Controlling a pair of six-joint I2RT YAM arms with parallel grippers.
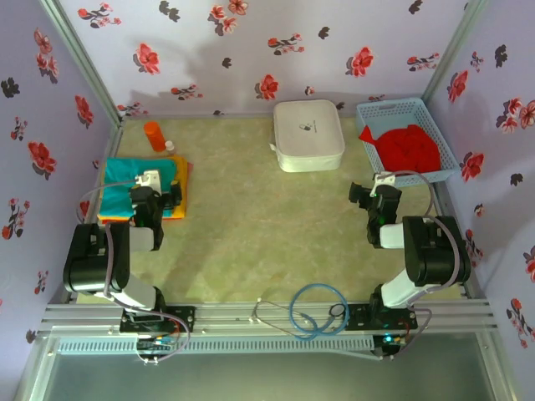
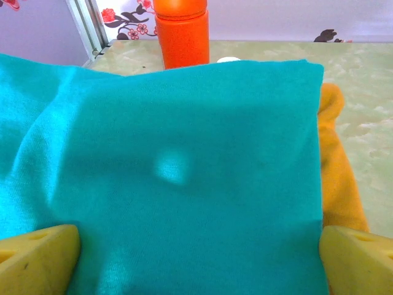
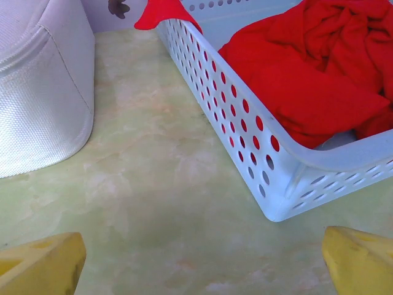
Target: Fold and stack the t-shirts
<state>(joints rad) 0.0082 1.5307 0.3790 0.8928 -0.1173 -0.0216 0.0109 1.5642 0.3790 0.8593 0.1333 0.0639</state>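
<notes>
left pincer (image 2: pixel 196 261) gapes over teal shirt (image 2: pixel 184 184) (red shirt (image 3: pixel 307 74) in basket (image 3: pixel 245 141)).

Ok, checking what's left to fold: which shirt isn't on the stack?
The red t-shirt, crumpled in the light blue basket at far right. The teal t-shirt lies flat on the orange one at left.

**Tally, one pass**

T-shirts: three made out: one red t-shirt (image 1: pixel 405 144), one teal t-shirt (image 1: pixel 117 171), one orange t-shirt (image 2: pixel 336 184). Further layers in the pile can't be told. One blue basket (image 3: pixel 319 158). One white case (image 1: pixel 308 134). One orange bottle (image 1: pixel 155 135). Two grippers: left gripper (image 2: pixel 196 264), right gripper (image 3: pixel 202 264).
</notes>
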